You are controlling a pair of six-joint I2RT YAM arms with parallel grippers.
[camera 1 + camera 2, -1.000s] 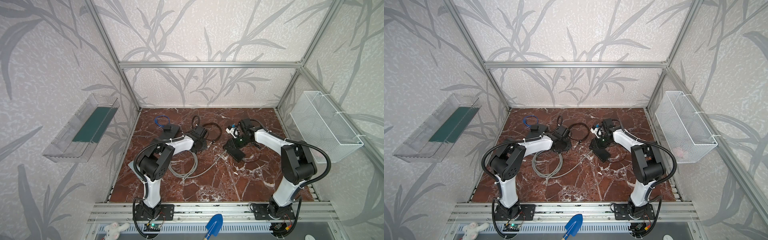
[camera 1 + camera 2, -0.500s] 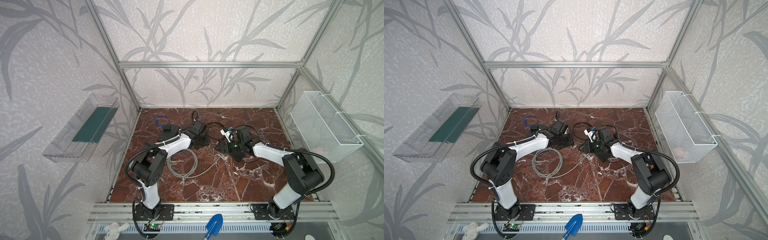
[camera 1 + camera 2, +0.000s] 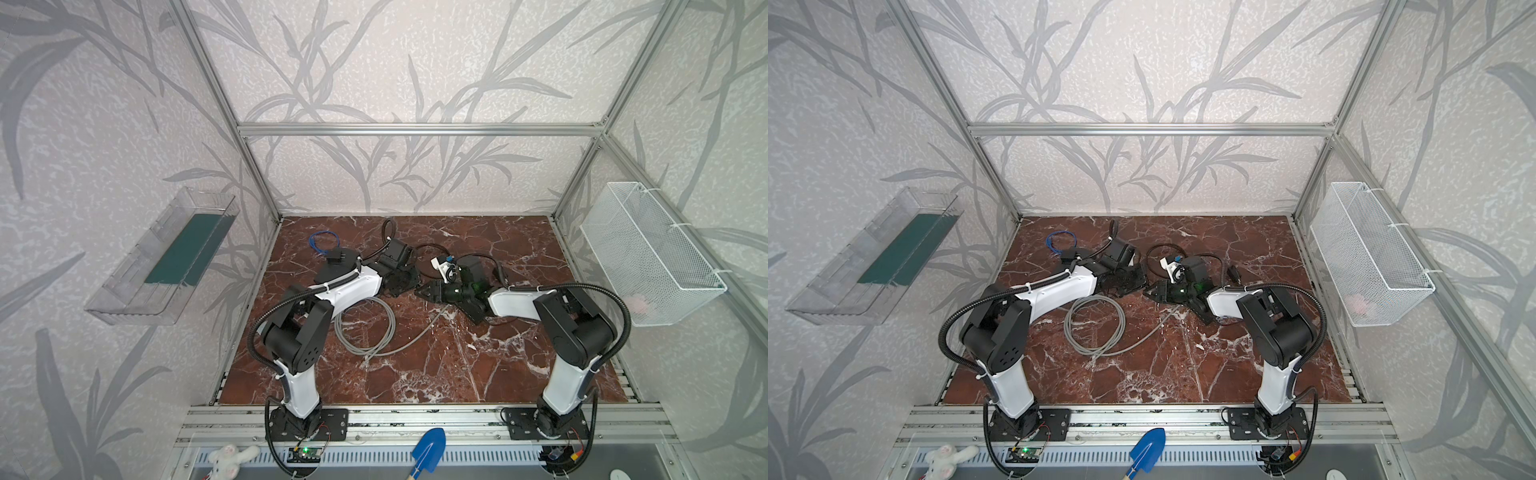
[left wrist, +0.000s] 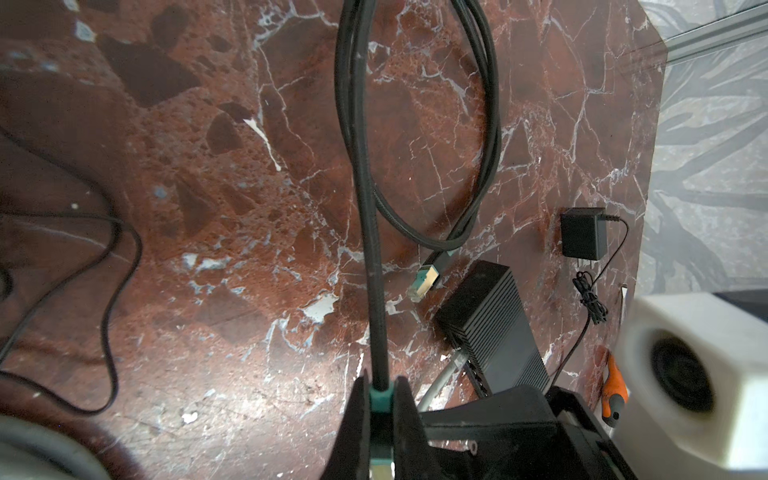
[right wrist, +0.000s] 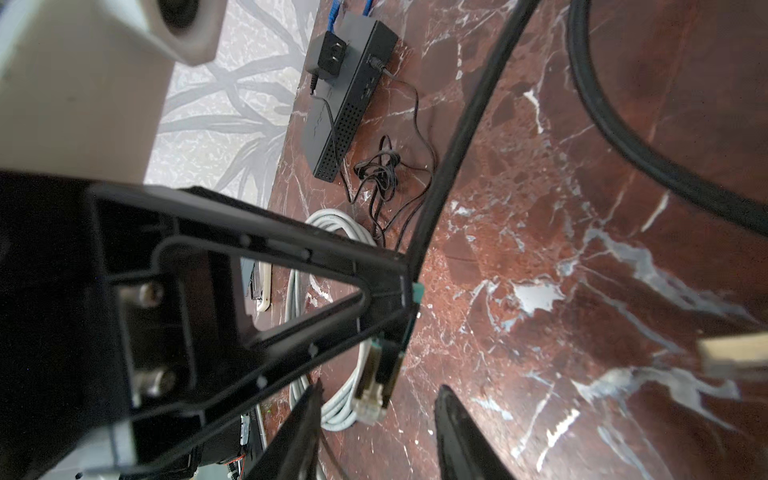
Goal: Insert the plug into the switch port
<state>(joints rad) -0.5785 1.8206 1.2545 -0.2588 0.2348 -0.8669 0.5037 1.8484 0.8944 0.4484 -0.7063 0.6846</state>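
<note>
My left gripper (image 4: 380,415) is shut on the teal-booted plug (image 5: 374,386) of a black cable (image 4: 365,187). In both top views it meets my right gripper (image 3: 428,289) tip to tip at mid-table. In the right wrist view, the plug's clear tip hangs between my right gripper's (image 5: 382,428) open fingers (image 5: 461,436), with a gap on each side. The switch (image 4: 490,328), a ribbed black box with a grey cable in one socket, lies under my right arm (image 3: 476,313). The black cable's other plug (image 4: 428,278) rests on the marble beside it.
A grey cable coil (image 3: 365,328) lies in front of my left arm. A flat dark slab (image 5: 349,104) carrying a small adapter sits at back left near a blue cable loop (image 3: 324,241). Another adapter (image 4: 579,232) lies further right. A mesh basket (image 3: 648,257) hangs on the right wall.
My left gripper has lifted the plug. My right gripper has swung left, away from the switch, to meet it, and its jaws have narrowed a little.
</note>
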